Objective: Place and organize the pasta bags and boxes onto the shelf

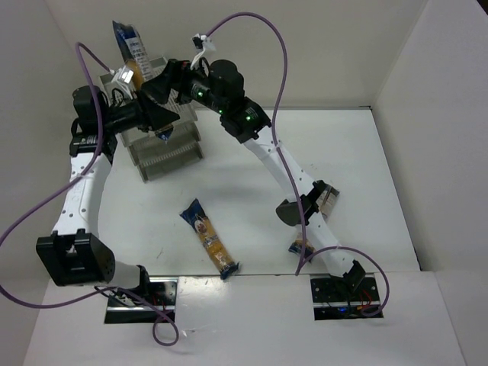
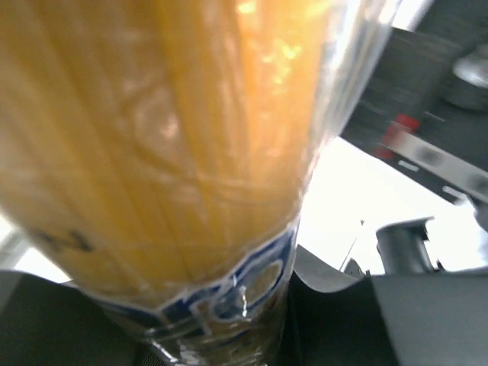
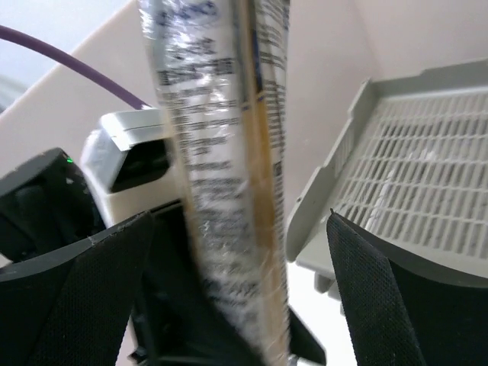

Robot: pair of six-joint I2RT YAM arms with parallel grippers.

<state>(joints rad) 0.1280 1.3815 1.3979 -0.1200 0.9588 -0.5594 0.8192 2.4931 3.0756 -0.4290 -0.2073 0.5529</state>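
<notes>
1. White table with white walls around it is sitting under both arms, and the grey shelf is standing right by the two grippers, partly under them.
2. Left gripper is pinching the first packet low down near one blue end, so most of it is sticking up past the fingers, tilted.
3. Right gripper is hanging with its fingers spread wide, one on each side of that same packet, and they aren't looking like they're touching it.
4. Seen from the right wrist, the shelf's slatted top tray is sitting just off the right-hand finger.
5. Second packet is lying flat on the table, well apart from both grippers, back toward the arm bases.
6. Third packet is peeking out from under the right arm, mostly hidden, also well apart from the grippers.
</notes>
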